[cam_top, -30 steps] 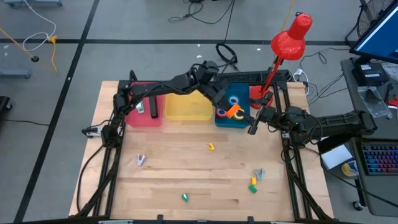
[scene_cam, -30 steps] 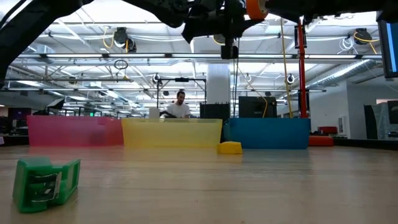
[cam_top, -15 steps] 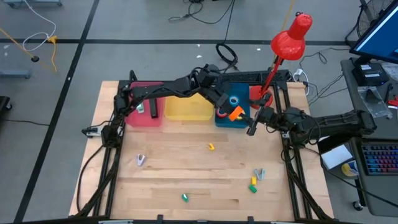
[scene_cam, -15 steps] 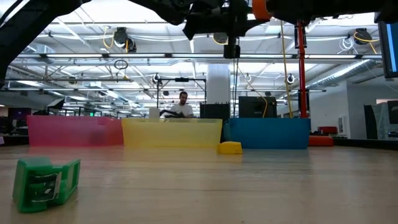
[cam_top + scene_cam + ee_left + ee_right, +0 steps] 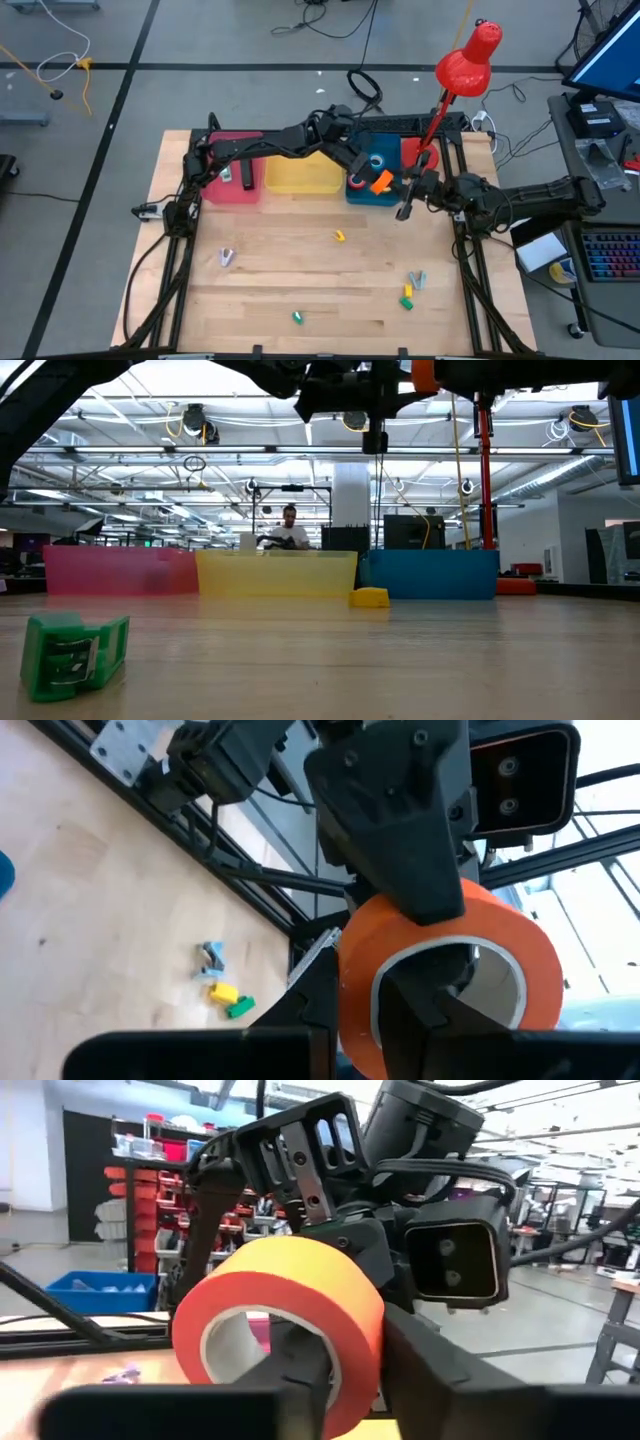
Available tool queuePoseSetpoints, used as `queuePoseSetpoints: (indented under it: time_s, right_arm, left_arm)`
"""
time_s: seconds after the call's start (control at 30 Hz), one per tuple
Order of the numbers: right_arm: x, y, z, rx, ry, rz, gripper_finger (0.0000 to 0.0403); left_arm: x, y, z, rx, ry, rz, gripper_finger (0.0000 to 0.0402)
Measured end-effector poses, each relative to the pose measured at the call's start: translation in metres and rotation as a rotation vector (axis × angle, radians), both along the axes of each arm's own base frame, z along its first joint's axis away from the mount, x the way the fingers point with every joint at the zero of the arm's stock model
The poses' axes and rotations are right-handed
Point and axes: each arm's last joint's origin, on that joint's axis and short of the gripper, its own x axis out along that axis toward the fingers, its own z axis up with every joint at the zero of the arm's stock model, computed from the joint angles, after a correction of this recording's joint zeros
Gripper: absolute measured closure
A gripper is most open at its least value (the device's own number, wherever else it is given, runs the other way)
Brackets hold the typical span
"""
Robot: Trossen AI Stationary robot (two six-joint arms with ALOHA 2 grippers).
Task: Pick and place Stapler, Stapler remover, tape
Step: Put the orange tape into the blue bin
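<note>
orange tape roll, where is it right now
The orange tape roll hangs between the left gripper and right gripper, above the blue bin.

Left arm (image 5: pixel 270 148): matte black, jointed links, slim forearm, bulkier rounded housings at the joints. Black cables loop off the base area.

Right arm (image 5: pixel 530 195): same black finish, thick cylindrical segments, cable bundle trailing along it.

Left gripper (image 5: pixel 300 1230): black open-frame bracket with slotted cut-outs, a few small silver screws; a boxy black camera block beside it with two round lenses.

Right gripper (image 5: pixel 400 850): black wedge-shaped moulded housing, small recessed screws; square black camera module with two round lenses behind it. Fingers (image 5: pixel 300 1365) flat, dark, plain.
</note>
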Motion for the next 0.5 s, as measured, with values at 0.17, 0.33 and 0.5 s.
queuePoseSetpoints:
  time_s: [0.17,0.33,0.5]
  right_arm:
    - [0.000,0.000,-0.001,0.031,0.000,0.004,0.0366]
    - [0.000,0.000,-0.001,0.058,-0.006,0.010,0.0366]
    - [0.000,-0.001,-0.007,0.112,0.033,-0.015,0.0366]
  left_arm:
    - [0.001,0.000,-0.001,0.043,-0.010,0.029,0.0320]
    - [0.000,0.004,-0.001,0.085,-0.034,0.028,0.0243]
    - [-0.004,0.013,-0.006,0.154,-0.052,0.002,0.0177]
